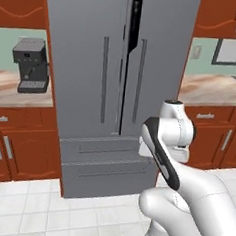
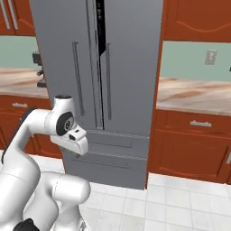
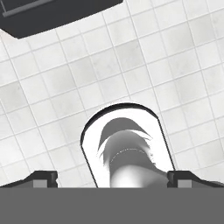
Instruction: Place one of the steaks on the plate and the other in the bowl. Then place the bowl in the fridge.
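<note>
The tall grey fridge [image 1: 92, 88] [image 2: 131, 67] stands straight ahead. A narrow dark gap [image 1: 129, 66] shows between its two upper doors, which are both shut. Both lower drawers are shut. My arm is folded in front of the drawers, with the hand [image 2: 74, 139] pointing down at the floor. In the hand view my gripper [image 3: 112, 179] is open, its fingertips [image 3: 43, 179] wide apart with nothing between them, and the fridge's dark base [image 3: 52, 13] crosses the top. The steaks, the plate and the bowl are out of view.
A dark coffee machine [image 1: 31, 65] sits on the left counter [image 1: 22, 90]. Another marbled counter [image 2: 194, 94] runs to the right of the fridge. Red-brown cabinets [image 2: 194, 144] flank the fridge above and below. White tiled floor [image 1: 32, 208] lies in front.
</note>
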